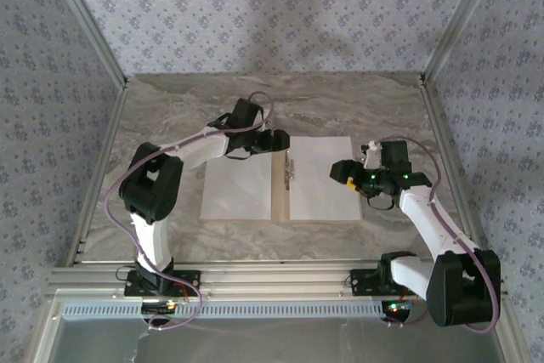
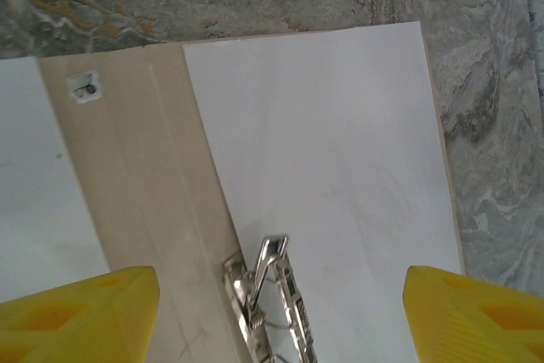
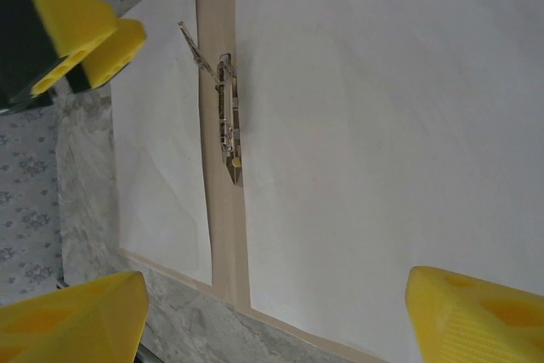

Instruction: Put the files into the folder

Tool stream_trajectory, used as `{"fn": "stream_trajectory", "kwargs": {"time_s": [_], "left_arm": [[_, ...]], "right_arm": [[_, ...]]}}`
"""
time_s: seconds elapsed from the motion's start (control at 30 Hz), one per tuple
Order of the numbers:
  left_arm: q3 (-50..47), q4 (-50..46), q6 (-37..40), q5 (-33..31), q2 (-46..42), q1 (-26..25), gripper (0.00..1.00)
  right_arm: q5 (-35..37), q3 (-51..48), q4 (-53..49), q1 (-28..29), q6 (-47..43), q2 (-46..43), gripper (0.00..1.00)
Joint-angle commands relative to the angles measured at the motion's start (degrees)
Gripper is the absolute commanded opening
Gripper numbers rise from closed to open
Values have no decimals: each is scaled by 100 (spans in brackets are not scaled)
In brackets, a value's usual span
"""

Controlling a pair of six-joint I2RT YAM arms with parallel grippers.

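The left gripper (image 2: 280, 316) has its yellow fingers (image 2: 85, 312) spread wide with nothing between them, hanging just above the far end of the metal clip (image 2: 270, 295), whose lever stands tilted up. The right gripper (image 3: 276, 320) is likewise parted and empty, hovering over the outer part of the right-hand sheet (image 1: 321, 180). Both files lie flat inside the open folder (image 2: 127, 167), the left-hand sheet (image 1: 236, 191) on its left half and the other on its right, with the tan spine bare between them; the folder rests on the marbled table (image 1: 280, 99), between the two arms.

The sheets look placed, so the step in hand is probably fastening at the clip or closing a cover; whether the right-hand sheet's edge sits under the clip I cannot tell. To do it well, the left fingers should come straight down on the lever without brushing the paper; the right gripper could press its sheet lightly, since thin paper slides and buckles easily. If a cover is to be lifted, take the cardboard edge alone; move slowly, so that neither sheet drifts off its half.
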Motion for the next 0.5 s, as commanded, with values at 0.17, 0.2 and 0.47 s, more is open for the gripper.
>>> {"fn": "stream_trajectory", "kwargs": {"time_s": [0.17, 0.2, 0.47], "left_arm": [[638, 85, 97, 436, 566, -97, 74], [696, 72, 93, 476, 620, -111, 74], [946, -82, 107, 562, 749, -273, 72]], "right_arm": [[-259, -77, -126, -131, 65, -132, 81], [-281, -74, -123, -148, 67, -129, 81], [-402, -103, -134, -227, 33, -224, 81]]}}
